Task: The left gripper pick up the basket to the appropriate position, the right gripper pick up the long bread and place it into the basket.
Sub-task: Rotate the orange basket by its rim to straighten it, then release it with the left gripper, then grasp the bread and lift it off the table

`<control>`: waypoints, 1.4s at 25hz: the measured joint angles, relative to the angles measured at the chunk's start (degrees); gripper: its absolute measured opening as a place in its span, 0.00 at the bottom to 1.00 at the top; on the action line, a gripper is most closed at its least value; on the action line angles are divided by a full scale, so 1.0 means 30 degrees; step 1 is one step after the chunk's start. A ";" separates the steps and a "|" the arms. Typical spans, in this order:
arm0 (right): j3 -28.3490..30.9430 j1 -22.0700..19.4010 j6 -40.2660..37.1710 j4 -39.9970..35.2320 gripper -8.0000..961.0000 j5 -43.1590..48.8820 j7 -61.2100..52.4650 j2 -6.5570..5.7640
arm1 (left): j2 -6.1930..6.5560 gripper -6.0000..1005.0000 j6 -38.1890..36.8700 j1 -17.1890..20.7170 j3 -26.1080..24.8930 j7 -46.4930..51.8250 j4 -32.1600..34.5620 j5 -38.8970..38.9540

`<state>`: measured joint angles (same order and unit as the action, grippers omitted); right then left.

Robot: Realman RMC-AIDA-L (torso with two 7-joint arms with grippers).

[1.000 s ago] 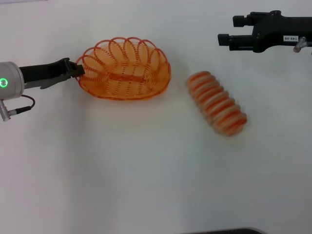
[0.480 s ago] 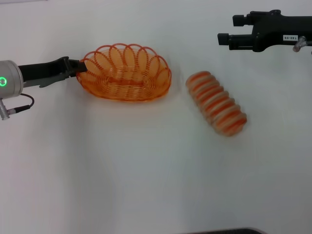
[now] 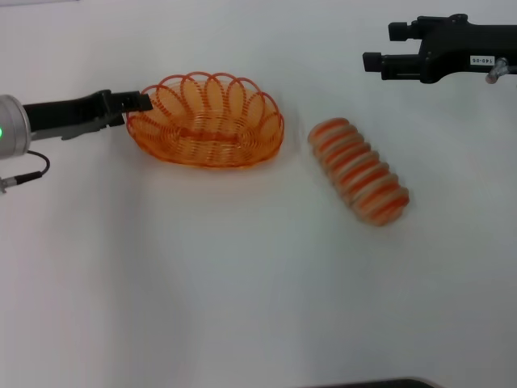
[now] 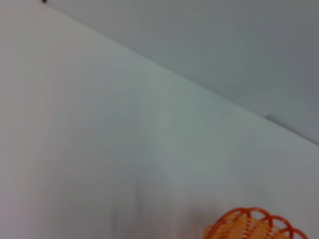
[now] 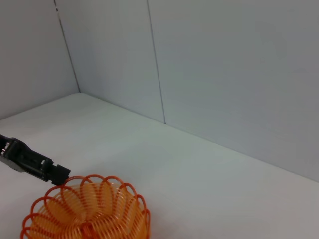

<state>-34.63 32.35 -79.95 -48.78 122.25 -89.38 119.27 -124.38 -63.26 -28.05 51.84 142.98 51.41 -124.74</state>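
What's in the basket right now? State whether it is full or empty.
Empty. Through the basket only its bare wire base shows, and the long bread lies on the table to the basket's right, apart from it.

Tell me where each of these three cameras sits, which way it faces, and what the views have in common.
Head view: from the robot's head, looking down on the basket, the long bread, the left gripper and the right gripper.
Left wrist view: low across the table to the wall; only basket rim, no fingers.
Right wrist view: toward the wall, basket and the left gripper.
All three share the basket.
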 joint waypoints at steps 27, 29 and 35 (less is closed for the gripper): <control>-0.0014 0.0372 -0.0304 -0.0094 0.82 -0.0180 -0.6247 -0.0507 | 0.1047 0.76 -0.8422 0.0553 -0.4718 -1.6089 0.0768 0.6057; -0.0186 0.0439 -0.0808 -0.0093 0.82 -0.0131 -0.7376 -0.0707 | 0.1025 0.76 -0.8536 0.0950 -0.5053 -1.6500 0.1362 0.5881; -0.2217 0.0771 -0.1573 -0.0151 0.93 0.0502 -1.1880 -0.1293 | 0.1005 0.78 -0.8409 0.1457 -0.5345 -1.6974 0.2734 0.4490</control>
<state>-41.28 34.66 -84.67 -49.23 123.76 -125.02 115.39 -121.36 -88.49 -23.68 35.81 92.06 59.61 -111.28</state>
